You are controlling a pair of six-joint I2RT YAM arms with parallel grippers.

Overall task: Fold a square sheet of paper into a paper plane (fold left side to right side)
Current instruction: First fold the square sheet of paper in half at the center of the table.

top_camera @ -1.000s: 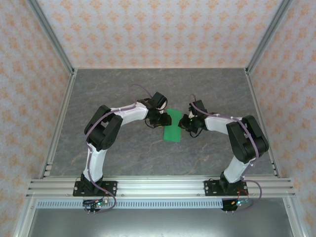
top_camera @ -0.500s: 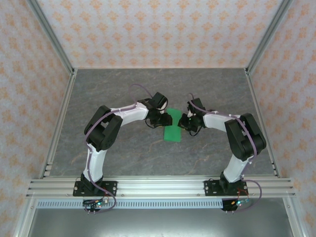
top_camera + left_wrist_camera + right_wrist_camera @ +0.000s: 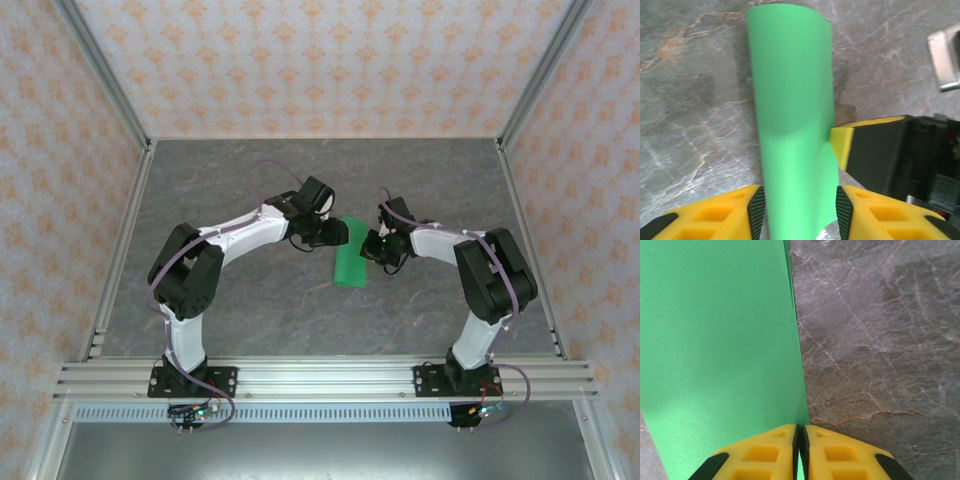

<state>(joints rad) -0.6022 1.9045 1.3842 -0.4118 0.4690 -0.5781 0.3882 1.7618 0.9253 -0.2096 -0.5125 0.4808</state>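
Sheet of paper point(image 3: 350, 264), doubled over but apparently uncreased; its free edges are clamped by the right gripper point(image 3: 799, 435), with the left gripper point(image 3: 800, 207) parted astride it. Plane folds remain.

No text, label, brand or number can be read anywhere.

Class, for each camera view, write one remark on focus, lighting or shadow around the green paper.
Top external: even, diffuse light, no glare, the square sheet of paper small but crisp. Left wrist: soft focus overall, a darker band across the paper's upper half, a shadow on the table to its right. Right wrist: table veins sharp, paper brighter toward the lower left.
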